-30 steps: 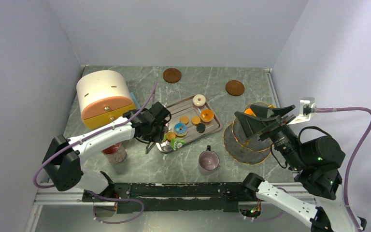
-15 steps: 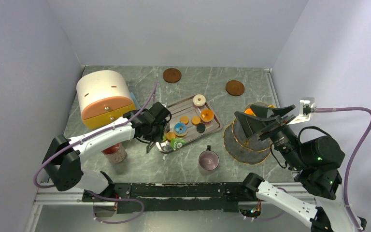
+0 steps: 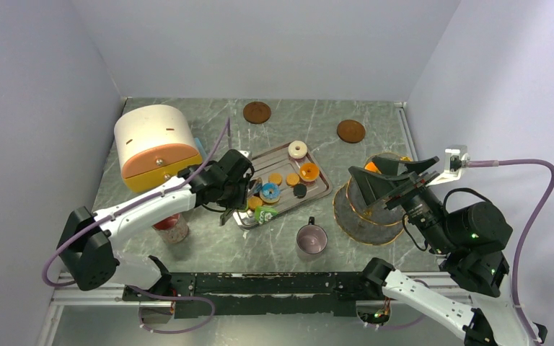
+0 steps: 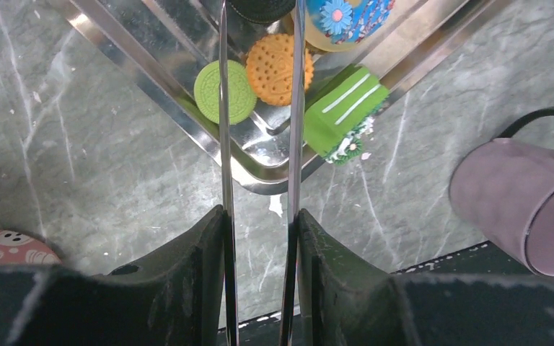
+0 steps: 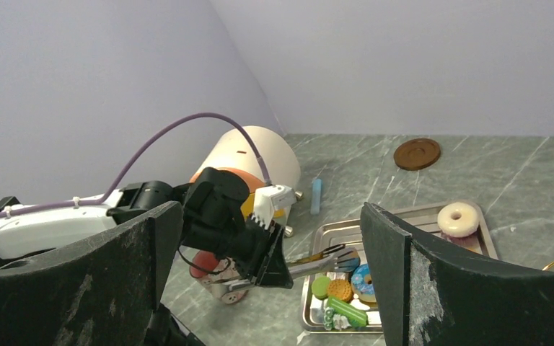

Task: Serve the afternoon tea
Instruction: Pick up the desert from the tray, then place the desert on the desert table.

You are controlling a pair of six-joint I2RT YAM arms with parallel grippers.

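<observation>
Grey table [image 3: 209,249] | wrist cam: L end effector [image 4: 260,14] straddles orange cookie [image 4: 278,68] | top: unclear

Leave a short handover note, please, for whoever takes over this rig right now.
Left pincer: jaws narrowly apart over the near corner of the tray, above the orange biscuit and green biscuit; whether it grips anything is unclear.
Right pincer: wide open, empty, raised above the gold-rimmed plates.
Treats sit on the tray; the green bar overhangs its rim. Mug stands on the table beside the tray.
Done: one orange item on the plates.
Left: probably treats to the plates, then the mug.
</observation>
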